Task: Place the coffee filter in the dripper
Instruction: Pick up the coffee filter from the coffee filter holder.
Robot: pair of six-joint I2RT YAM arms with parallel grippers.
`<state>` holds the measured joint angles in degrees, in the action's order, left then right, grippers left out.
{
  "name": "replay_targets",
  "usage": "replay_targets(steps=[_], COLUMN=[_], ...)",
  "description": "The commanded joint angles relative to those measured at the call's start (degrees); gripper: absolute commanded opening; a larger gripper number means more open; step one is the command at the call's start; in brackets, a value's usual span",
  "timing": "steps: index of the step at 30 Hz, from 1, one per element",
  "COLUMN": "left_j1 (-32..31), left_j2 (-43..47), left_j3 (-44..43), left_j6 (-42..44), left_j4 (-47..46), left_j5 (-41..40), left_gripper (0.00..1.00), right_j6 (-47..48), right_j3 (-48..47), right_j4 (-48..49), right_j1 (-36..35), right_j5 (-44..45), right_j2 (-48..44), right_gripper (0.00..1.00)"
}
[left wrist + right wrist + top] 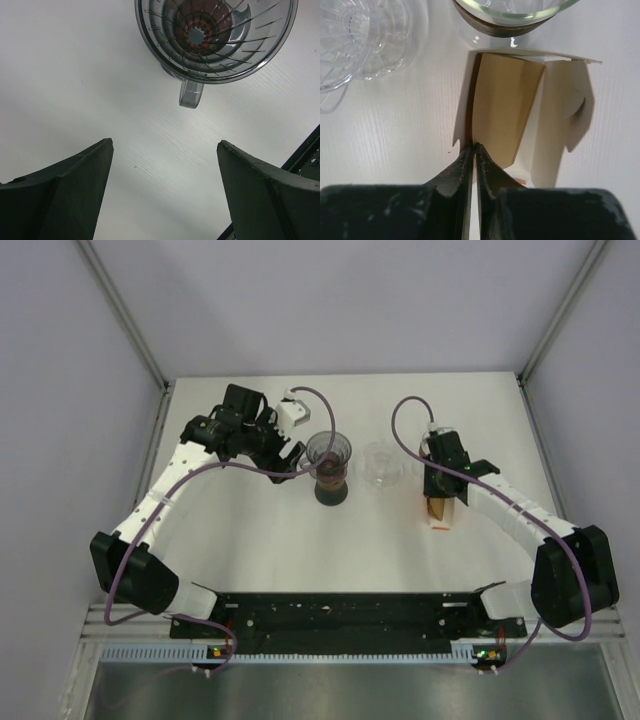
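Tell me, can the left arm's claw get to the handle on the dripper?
Probably yes. The left gripper is open and points at the dripper, whose handle sticks out toward it. Only bare table lies between them, so nothing looks in the way.

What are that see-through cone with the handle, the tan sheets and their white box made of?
The dripper looks like clear, glossy plastic or glass, slightly smoky: ribs show through its wall. The filters seem unbleached paper: matte tan, with a crimped edge. The box looks like thin white cardboard, with folded flaps.
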<state>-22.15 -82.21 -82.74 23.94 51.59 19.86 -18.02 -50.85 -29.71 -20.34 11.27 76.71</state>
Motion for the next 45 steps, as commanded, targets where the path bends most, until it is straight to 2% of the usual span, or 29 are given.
replay_targets(steps=[1, 6, 15, 18, 33, 45], left_j1=[0.18, 0.18, 0.18, 0.18, 0.27, 0.18], left_j2=[2.41, 2.5, 2.5, 2.41, 2.85, 3.46], left_j3=[-1.9, -1.9, -2.16, -2.25, -2.25, -1.99], left_j6=[-0.13, -0.04, 0.14, 0.22, 0.58, 0.84], left_j4=[-0.27, 0.0, 0.44, 0.53, 0.96, 1.05], left_j5=[0.71, 0.71, 0.97, 1.23, 1.59, 1.59], left_gripper=[0.9, 0.9, 0.9, 0.9, 0.9, 0.9], right_j6=[-0.08, 0.0, 1.23, 1.58, 1.85, 2.11], right_j3=[-0.21, -0.3, -1.44, -1.71, -0.39, -1.53], right_j4=[2.47, 1.15, -4.29, -5.61, -9.05, -6.68], right_j1=[0.56, 0.56, 0.56, 0.56, 0.56, 0.56], right_j5=[3.14, 5.34, 7.19, 7.28, 8.95, 7.46], right_j2=[-0.24, -1.56, -3.84, -4.81, -6.13, -1.48], right_gripper=[0.02, 0.01, 0.16, 0.18, 0.22, 0.21])
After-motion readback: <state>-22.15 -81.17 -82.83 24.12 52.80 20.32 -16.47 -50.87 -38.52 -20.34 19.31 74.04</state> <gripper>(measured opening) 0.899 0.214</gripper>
